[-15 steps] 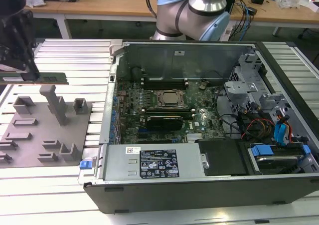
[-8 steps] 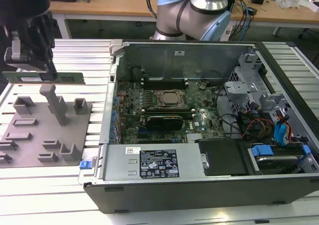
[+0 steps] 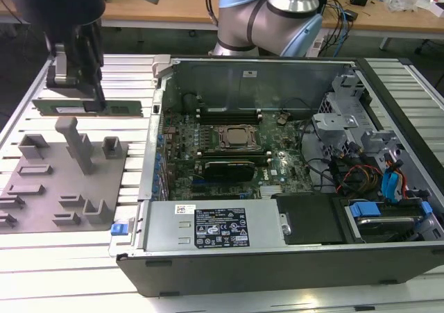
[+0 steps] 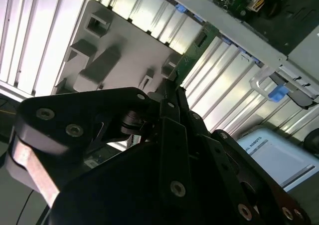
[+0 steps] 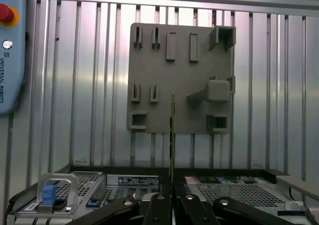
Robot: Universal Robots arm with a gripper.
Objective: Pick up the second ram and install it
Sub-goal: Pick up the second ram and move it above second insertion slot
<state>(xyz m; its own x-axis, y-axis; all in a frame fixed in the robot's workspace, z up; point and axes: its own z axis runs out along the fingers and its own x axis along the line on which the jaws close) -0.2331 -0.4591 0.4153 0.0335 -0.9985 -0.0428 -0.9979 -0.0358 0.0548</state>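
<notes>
Tightly closed, the gripper (image 3: 94, 99) pinches the second ram (image 3: 123, 108).

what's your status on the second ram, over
Black gripper shut on long narrow green ram stick. Stick at grey slotted holder plate, outside open black computer case. No obstruction seen around it.

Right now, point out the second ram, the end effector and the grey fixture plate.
second ram (image 3: 121, 108), exterior view, free green stretch of the board.
end effector (image 5: 172, 200), first wrist view, midway between its fingertips.
grey fixture plate (image 5: 179, 75), first wrist view, bare middle of its face.
</notes>
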